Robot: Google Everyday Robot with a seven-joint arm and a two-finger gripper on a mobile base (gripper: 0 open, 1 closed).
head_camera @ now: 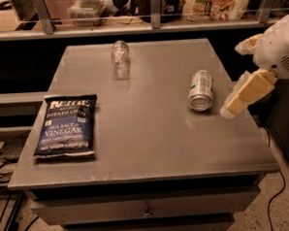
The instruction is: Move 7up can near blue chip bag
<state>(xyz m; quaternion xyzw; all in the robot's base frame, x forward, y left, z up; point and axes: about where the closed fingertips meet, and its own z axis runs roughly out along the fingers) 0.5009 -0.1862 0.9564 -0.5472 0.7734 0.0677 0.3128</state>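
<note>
Gripper (241,85) hangs over the right edge of the grey table (151,151), just beside the silvery-white aluminium 7up can (200,89), which lies on its side. The gap between them is open. A wide bare strip runs across mid-table from the can to the flat dark blue chip bag (65,125) at the left edge. The clear crinkled plastic bottle (120,58) sits at the back, well off that strip. The front of the table is open too.

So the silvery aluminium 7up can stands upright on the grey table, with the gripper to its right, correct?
No: the camera view shows the silvery aluminium 7up can lying on its side on the grey table; the gripper is to its right.
</note>
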